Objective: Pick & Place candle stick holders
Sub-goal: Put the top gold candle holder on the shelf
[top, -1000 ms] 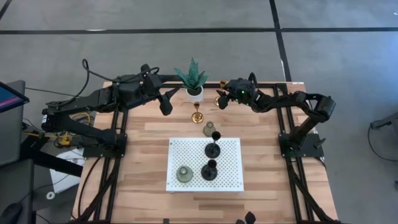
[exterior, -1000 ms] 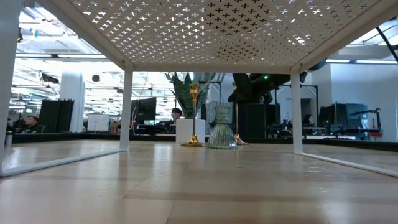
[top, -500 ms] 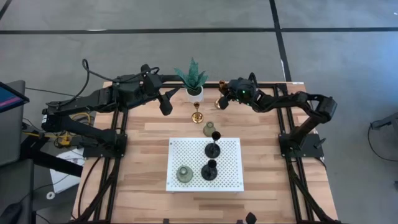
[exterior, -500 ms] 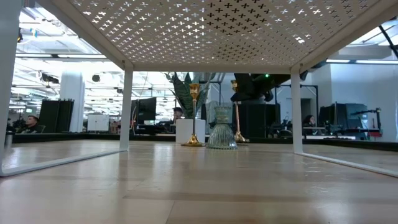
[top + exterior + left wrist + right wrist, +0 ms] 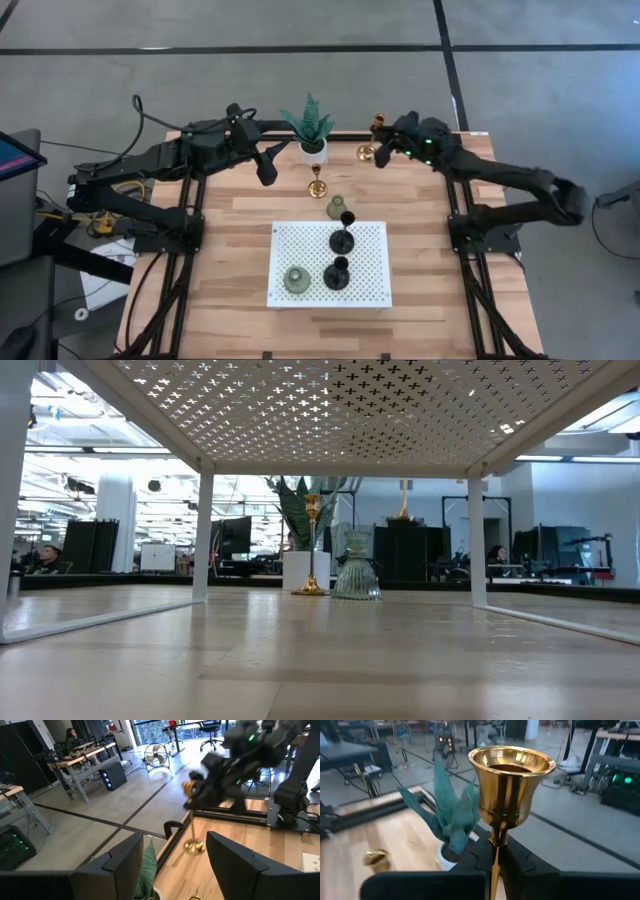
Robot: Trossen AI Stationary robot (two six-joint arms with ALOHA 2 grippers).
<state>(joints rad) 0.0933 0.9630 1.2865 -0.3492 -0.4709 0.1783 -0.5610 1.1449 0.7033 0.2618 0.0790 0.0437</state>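
up at the back of the table (image 5: 240,215), our right gripper (image 5: 382,152) had its fingers clamped on the stem of a gold candle holder (image 5: 372,140), lifted clear beside the plant (image 5: 309,124). our left gripper (image 5: 268,166) waited with fingers apart. the second gold holder (image 5: 316,181) and a grey-green holder (image 5: 337,207) stood on the wood; two black holders (image 5: 341,240) and another grey-green one (image 5: 296,279) sat on the white rack (image 5: 372,290).

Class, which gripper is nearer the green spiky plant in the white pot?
Left. The left gripper hovers just beside the plant; the right gripper holds a gold candle holder farther away.
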